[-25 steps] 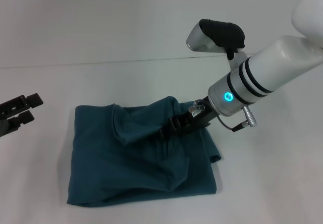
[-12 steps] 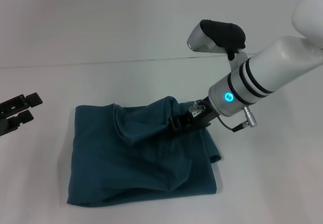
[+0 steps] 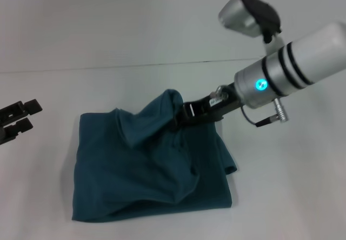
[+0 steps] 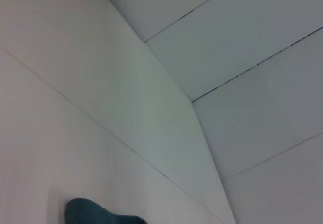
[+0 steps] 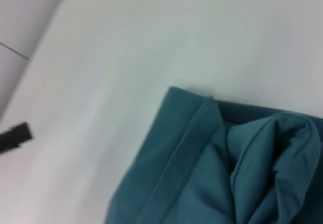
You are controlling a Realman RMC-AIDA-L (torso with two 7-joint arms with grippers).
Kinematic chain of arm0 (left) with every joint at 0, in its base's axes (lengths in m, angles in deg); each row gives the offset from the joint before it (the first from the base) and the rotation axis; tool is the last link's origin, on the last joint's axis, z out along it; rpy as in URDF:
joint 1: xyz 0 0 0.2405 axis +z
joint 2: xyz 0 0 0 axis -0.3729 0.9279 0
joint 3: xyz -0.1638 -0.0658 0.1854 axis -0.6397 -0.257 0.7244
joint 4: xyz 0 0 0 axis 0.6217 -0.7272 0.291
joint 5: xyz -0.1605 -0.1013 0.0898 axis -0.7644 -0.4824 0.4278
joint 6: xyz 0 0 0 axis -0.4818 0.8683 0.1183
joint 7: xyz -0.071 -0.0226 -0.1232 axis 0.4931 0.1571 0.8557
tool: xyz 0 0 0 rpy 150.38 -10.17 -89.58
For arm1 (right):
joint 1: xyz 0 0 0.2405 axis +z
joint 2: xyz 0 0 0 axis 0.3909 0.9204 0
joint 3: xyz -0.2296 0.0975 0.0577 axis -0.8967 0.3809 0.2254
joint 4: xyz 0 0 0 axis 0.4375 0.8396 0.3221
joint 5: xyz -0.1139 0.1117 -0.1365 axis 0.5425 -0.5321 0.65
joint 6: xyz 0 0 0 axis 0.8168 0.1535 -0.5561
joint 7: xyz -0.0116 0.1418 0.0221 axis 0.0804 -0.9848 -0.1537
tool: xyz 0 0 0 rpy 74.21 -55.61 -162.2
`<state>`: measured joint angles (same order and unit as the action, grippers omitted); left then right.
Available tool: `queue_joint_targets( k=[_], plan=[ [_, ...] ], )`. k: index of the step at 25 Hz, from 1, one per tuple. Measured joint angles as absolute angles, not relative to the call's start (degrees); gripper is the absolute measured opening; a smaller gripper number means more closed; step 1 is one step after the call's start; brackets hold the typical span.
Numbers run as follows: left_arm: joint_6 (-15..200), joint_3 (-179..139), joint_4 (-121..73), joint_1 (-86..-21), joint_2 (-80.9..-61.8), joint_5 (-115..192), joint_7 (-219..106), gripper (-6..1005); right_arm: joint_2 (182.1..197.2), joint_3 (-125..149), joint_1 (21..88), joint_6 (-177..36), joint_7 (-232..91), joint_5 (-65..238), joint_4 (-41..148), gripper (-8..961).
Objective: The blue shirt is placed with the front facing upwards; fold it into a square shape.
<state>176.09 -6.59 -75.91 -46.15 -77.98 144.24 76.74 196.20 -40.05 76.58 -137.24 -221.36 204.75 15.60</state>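
The blue shirt (image 3: 146,170) lies as a folded, rumpled teal bundle on the white table, plain side showing, no print visible. My right gripper (image 3: 181,115) is over its far right part, shut on a fold of the fabric and holding it up in a peak (image 3: 168,100). The right wrist view shows the shirt (image 5: 202,173) with its layered folds close up. A small teal corner of the shirt (image 4: 96,214) shows in the left wrist view. My left gripper (image 3: 16,118) is parked at the table's left edge, clear of the shirt, open and holding nothing.
The white table (image 3: 281,197) stretches bare around the shirt, with its far edge meeting a white wall (image 3: 108,18). The left gripper (image 5: 14,135) shows as a dark bar far off in the right wrist view.
My right arm has risen and drawn back, pulling the gripped fold up into a taller peak. The rest of the shirt and the left arm stay where they were.
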Motion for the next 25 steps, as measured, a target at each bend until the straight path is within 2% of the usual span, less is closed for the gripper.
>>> queue_joint_targets(
  k=[15, 25],
  plan=[
    [176.3, -6.6, -75.9, -46.1, -78.13, 143.1, 76.9, 768, 193.01, -39.4, 72.5, -140.7, -222.5, 203.5, 13.2, 93],
    [176.1, -6.6, -75.9, -46.0, -78.26, 143.1, 76.9, 768, 193.58, -39.9, 73.1, -135.7, -221.7, 208.2, 19.6, 94]
  ],
)
